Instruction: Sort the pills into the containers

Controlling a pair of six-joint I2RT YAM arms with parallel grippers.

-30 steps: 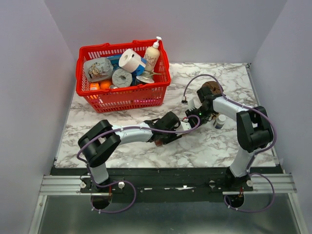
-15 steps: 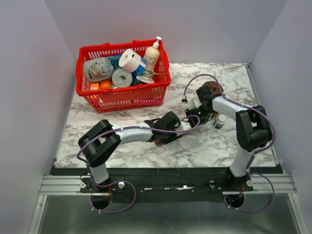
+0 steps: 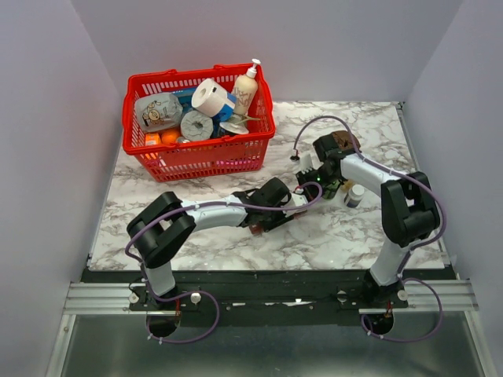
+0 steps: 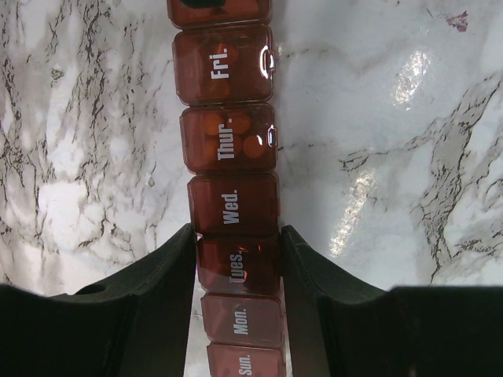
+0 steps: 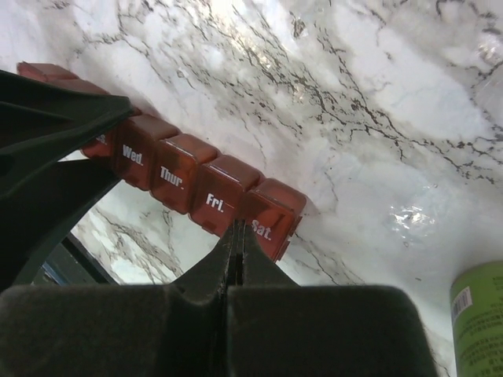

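The left gripper (image 4: 236, 253) is clamped across the pill organizer (image 4: 228, 141), its two black fingers (image 4: 157, 287) pressed flat against the long sides at the Tues. compartment, with Mon. and Sun. behind the grip and Wed. to Sat. running out ahead. The right gripper (image 5: 236, 229) has its jaws pressed fully together with nothing between them, and the joined tips hover near the seam between the Fri. and Sat. lids, at the strip's far end.

The organizer lies flat on the table (image 4: 393, 157), between the two wrists near the middle of the surface. It is a rigid strip of translucent red-brown plastic: seven squarish cells with rounded corners, white day lettering and a small snap tab on one edge of each lid. Round pills (image 4: 236, 129) show dimly through the Thur. lid.

I judge it light and stiff, so it should slide or tip easily on the glossy marble-patterned top unless pinned. The side walls, as held, look like the safe place to hold; the lids are thin and probably want only a light lift at the tab.

A green-labelled bottle (image 5: 479, 314) stands near the right gripper, and a red mesh basket (image 3: 196, 161) of goods sits well apart at the back
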